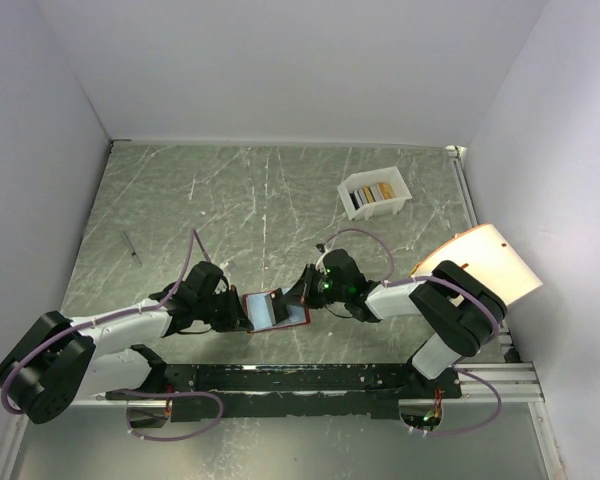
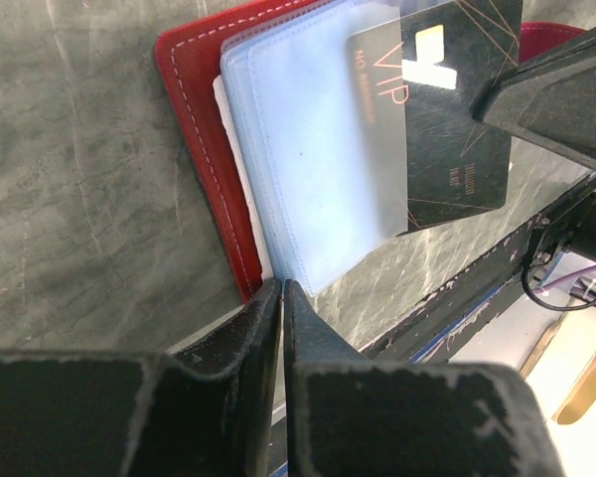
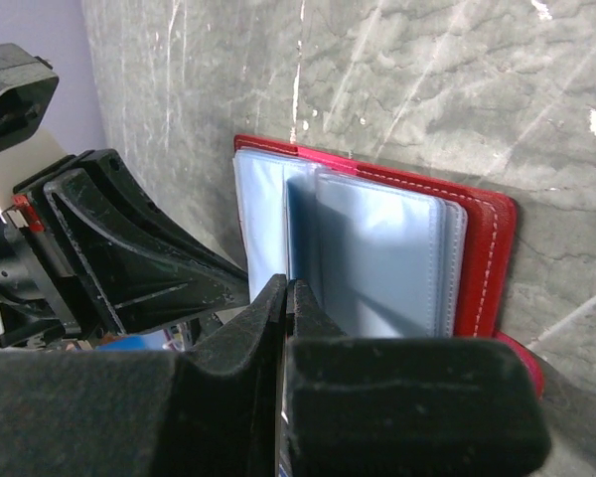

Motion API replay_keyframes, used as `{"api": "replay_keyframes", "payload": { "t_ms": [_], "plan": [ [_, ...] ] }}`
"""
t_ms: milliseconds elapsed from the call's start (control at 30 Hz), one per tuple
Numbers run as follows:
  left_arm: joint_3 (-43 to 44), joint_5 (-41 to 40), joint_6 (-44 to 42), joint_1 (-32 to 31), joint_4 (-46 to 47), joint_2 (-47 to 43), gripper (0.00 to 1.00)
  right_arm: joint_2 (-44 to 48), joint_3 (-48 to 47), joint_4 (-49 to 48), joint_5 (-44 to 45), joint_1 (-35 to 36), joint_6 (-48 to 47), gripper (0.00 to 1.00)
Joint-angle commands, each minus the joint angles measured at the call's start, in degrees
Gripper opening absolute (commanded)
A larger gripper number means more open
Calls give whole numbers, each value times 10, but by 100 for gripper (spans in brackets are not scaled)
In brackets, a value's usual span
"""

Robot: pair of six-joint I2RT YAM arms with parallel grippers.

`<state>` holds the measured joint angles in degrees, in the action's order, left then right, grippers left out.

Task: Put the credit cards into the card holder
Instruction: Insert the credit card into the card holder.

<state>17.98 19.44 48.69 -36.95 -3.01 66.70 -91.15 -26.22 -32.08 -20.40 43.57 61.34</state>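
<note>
- Red card holder (image 1: 273,310) lies open and flat on the grey marbled table (image 1: 230,190), directly between the two sets of fingers, with its pale blue sleeves (image 2: 308,149) facing up.
- We find the left gripper (image 2: 281,290) closed to a thin slit. Its fingertips pinch the holder's near corner, where the red cover and the sleeves end.
- We find the right gripper (image 3: 286,290) fully closed, clamped on a dark card (image 2: 457,119) marked VIP with a yellow patch. In its own wrist view the card shows only edge-on between the fingers.
- Seen from the left fingers, the dark card sits ahead and to the right, across the sleeves. Its leading part looks veiled by a translucent sleeve. The rest stands clear of the sleeve, over the middle of the open holder, under the right finger.
- We cannot tell how deep the card sits in the pocket.
- Ahead of the right fingers the sleeves fan out in several leaves, with the red cover's stitched border beyond them.
- Well apart from both grippers, beyond the right fingers toward the far side of the table, stands a white box (image 1: 374,195). It holds more cards (image 1: 372,192) on edge, with dark and yellow-orange edges showing.
- Well beyond the left fingers and off to their left, a thin dark stick (image 1: 130,247) lies on the table. We cannot tell what it is.
</note>
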Motion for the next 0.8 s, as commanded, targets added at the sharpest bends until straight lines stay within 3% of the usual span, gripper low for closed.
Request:
{"api": "replay_keyframes", "payload": {
  "t_ms": [0,567,767],
  "plan": [
    [-15,-9,6,1,6,-8,18,-10,13,-26,14,-2,13,0],
    [-24,2,18,1,21,-15,18,-34,24,-71,29,1,46,1],
    [-26,6,19,1,28,-14,18,-34,28,-73,41,6,56,7]
  ]
}}
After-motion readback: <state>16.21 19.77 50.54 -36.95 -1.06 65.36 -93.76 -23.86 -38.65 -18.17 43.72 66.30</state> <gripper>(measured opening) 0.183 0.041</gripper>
